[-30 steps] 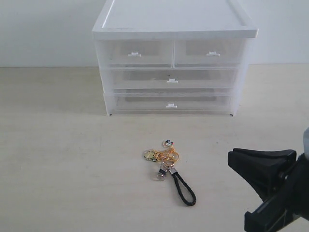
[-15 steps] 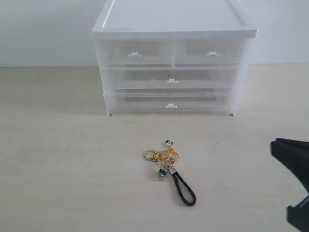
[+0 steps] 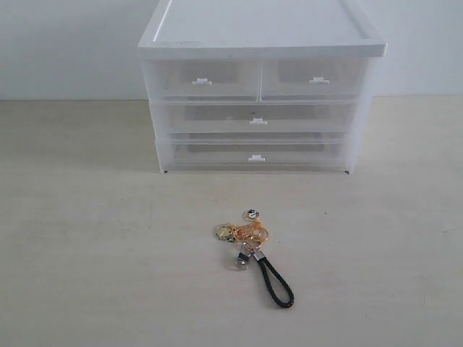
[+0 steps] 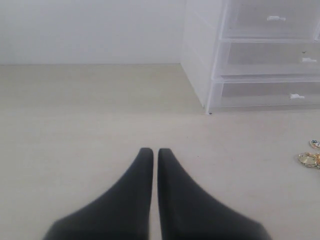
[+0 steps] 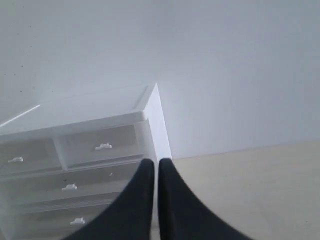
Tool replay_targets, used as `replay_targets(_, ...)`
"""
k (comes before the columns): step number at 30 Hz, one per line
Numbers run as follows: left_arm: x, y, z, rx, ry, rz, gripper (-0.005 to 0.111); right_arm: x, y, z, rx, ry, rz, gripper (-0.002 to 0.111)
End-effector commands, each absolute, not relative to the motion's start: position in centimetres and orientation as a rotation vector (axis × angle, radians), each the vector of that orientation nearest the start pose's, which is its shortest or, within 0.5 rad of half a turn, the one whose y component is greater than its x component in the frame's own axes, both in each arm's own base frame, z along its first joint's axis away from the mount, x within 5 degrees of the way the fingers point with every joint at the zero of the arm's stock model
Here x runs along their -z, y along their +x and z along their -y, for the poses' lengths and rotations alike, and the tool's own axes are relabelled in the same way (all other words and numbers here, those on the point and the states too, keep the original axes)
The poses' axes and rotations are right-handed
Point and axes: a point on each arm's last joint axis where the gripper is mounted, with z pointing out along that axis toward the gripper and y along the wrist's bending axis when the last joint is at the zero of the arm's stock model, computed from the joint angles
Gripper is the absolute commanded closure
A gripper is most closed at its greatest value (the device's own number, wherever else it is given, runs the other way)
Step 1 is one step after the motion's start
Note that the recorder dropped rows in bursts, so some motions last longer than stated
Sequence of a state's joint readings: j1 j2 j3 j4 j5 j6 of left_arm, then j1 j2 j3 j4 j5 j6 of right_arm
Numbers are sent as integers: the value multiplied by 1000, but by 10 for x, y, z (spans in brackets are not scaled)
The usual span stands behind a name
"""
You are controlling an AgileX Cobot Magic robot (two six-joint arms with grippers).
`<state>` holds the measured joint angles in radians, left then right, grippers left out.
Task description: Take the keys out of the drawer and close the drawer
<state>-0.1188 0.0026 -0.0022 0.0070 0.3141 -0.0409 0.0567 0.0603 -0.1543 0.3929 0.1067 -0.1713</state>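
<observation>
— One bunch is asked about first: where are the keys (image 3: 249, 246) found?

— They are laid on the bare desk (image 3: 87, 238), in front of the drawer unit (image 3: 260, 36) and well apart from it. The black cord loop is stretched away from the unit. Nothing is touching them.

— And the drawer (image 3: 255, 118)?

— It is seen pushed in, with its front level with the tiers above and below.

— What is changed from a second ago?

— The right tool (image 5: 156, 162), then seen low at the right edge of the exterior view, is now withdrawn from that view altogether. It is raised and pointed towards the unit's upper corner, with its jaws pressed together on nothing. The left tool (image 4: 155, 152) is held low over the desk, off to the side of the keys. Its jaws are likewise together and empty.

— What is meant by that for the task?

— Both steps are judged done: the keys are out and the drawer is shut. The withdrawal is read as the end of the work.
</observation>
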Motion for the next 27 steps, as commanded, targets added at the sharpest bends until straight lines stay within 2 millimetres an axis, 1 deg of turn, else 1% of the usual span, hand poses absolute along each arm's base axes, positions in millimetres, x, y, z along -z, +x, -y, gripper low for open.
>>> replay_targets(1, -185, 54, 6, 107, 67, -1799, 103, -250, 53, -6, -224, 112, -1512, 108)
replay_targets(7, -185, 54, 6, 107, 67, -1799, 103, -246, 54, -4, -220, 143, -1518, 108)
replay_targets(10, -185, 54, 6, 107, 67, -1799, 103, -232, 58, -1, -191, 176, -1495, 108)
replay_targets(12, -185, 54, 6, 107, 67, -1799, 103, -217, 60, 3, -163, 204, -1479, 108)
replay_targets(14, -185, 54, 6, 107, 67, -1799, 103, -218, 59, 5, -143, 212, -1433, 108)
replay_targets(20, -185, 54, 6, 107, 67, -1799, 103, -210, 56, 0, -29, 48, -1522, 108)
replay_targets(27, -185, 54, 6, 105, 68, -1799, 103, -202, 56, -3, -53, 23, -1604, 108)
